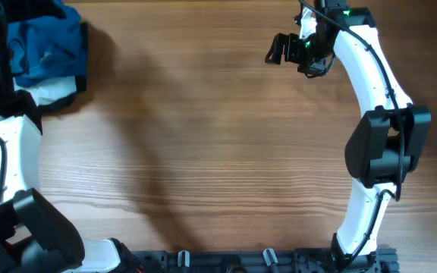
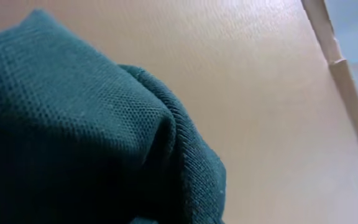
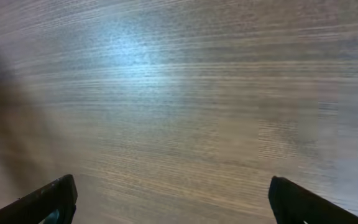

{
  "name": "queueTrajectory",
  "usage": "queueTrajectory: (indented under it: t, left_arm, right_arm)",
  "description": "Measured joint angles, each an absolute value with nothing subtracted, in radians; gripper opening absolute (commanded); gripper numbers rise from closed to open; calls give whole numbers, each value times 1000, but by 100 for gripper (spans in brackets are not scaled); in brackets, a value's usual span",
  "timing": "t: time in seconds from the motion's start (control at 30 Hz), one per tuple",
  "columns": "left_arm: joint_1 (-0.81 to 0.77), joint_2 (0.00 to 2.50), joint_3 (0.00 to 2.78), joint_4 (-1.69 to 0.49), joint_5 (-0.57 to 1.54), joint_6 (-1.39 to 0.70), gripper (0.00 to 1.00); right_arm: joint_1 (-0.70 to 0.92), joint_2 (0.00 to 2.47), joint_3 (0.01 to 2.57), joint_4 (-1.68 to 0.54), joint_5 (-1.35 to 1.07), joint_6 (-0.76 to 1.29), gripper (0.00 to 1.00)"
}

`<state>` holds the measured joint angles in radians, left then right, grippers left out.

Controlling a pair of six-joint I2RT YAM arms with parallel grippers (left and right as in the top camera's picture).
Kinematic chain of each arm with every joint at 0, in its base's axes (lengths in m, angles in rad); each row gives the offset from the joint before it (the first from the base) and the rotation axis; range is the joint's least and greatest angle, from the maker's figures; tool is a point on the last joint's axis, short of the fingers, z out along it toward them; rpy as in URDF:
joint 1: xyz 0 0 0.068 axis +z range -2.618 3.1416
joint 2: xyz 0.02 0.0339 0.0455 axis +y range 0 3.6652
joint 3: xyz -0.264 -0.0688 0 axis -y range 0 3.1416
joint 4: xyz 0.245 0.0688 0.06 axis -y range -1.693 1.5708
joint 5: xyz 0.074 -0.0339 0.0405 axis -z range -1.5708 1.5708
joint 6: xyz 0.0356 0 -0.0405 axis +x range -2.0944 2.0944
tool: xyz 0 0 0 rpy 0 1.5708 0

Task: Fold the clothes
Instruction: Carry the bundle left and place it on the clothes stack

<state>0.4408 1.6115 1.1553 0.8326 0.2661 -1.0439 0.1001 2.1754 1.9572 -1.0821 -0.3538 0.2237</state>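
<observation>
Your workplace reads as a robotics lab bench. The white-and-black left arm (image 1: 14, 144) and right arm (image 1: 370, 68) rise from a black mounting rail (image 1: 226, 262) at 6 o'clock. They stand over a wood-grain table (image 1: 203, 136). A green light (image 1: 345, 11) glows at 1 o'clock, and clothes (image 1: 48, 42) are heaped at 10 o'clock.

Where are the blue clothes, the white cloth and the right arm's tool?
blue clothes (image 1: 48, 38): overhead view, middle of the crumpled pile.
white cloth (image 1: 55, 89): overhead view, its exposed edge below the blue pile.
right tool (image 1: 277, 49): overhead view, between its two fingertips.
</observation>
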Motion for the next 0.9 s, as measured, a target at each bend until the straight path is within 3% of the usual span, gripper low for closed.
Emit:
queueTrajectory:
  t: [0.13,0.3,0.57,0.77,0.9]
  left_arm:
    - [441,1632,1158,917,183,-830,4]
    - [441,1716,1192,931,96,-766,4]
    - [441,1879,1481,588,-33,-1129,4]
    - [440,1999,1943,347,-1,-1219,4]
    - [440,2058,2067,148,105,-1234,4]
  right_arm:
    - [100,2175,1957,-1109,-353,224,99]
    - [100,2175,1957,-1118,-353,224,99]
    - [100,2175,1957,-1102,-354,224,100]
    - [100,2175,1957,-1099,-353,224,99]
    - [100,2175,1957,-1107,-354,227,99]
